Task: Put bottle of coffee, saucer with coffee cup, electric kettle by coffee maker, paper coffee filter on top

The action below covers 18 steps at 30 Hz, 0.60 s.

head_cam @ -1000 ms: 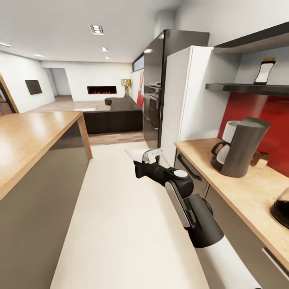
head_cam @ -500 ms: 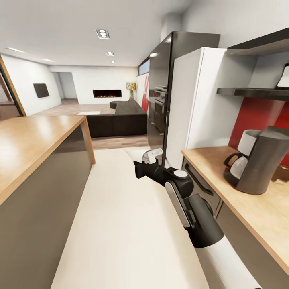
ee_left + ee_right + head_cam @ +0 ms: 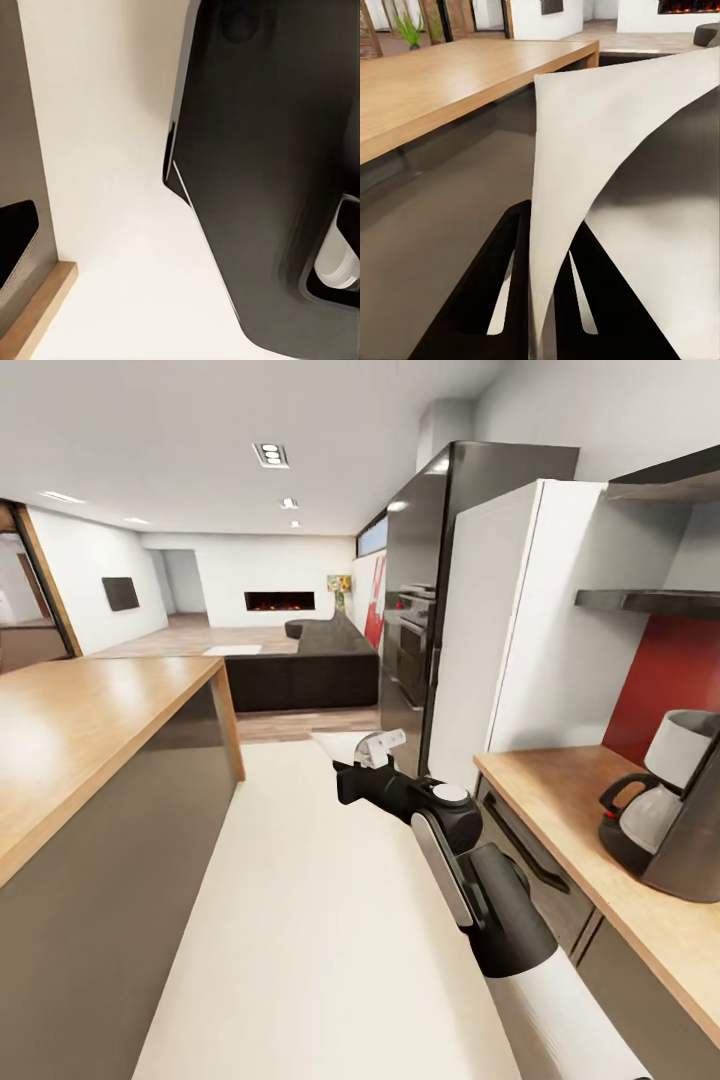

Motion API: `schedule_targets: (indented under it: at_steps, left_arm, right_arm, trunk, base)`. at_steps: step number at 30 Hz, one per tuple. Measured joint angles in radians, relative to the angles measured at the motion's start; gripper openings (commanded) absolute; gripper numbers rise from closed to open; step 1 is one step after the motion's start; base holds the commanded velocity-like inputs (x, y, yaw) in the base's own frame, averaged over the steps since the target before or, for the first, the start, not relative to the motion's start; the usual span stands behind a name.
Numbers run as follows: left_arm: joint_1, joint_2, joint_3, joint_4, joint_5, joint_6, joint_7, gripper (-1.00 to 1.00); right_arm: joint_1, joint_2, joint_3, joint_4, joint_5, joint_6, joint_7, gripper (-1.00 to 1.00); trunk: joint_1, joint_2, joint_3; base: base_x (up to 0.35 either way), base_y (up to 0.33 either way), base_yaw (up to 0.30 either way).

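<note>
A long wood-topped island (image 3: 90, 730) with matte grey sides stands left of the pale floor (image 3: 300, 920). The light wood countertop (image 3: 590, 830) carries the boxy black coffee maker (image 3: 670, 815), under a thin dark shelf (image 3: 650, 600). The right gripper (image 3: 372, 752) pinches a curved white paper filter (image 3: 585, 172). The left gripper's state can't be told.

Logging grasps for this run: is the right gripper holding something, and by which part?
The right gripper holds the paper coffee filter by its narrow lower edge, pinched between the fingers.

Bright, even ceiling-spot light — soft shadows, wide-angle stretch at edges.
</note>
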Motion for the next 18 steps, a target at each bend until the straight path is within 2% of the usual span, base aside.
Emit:
schedule_targets:
  at_steps: [18]
  left_arm:
    - [0.0, -0.001, 0.0, 0.0, 0.0, -0.001, 0.0, 1.0]
  right_arm:
    - [0.0, 0.0, -0.001, 0.002, 0.004, 0.0, -0.001, -1.0]
  trunk:
    - [0.0, 0.0, 0.02]
  base:
    - [0.331, 0.119, 0.066]
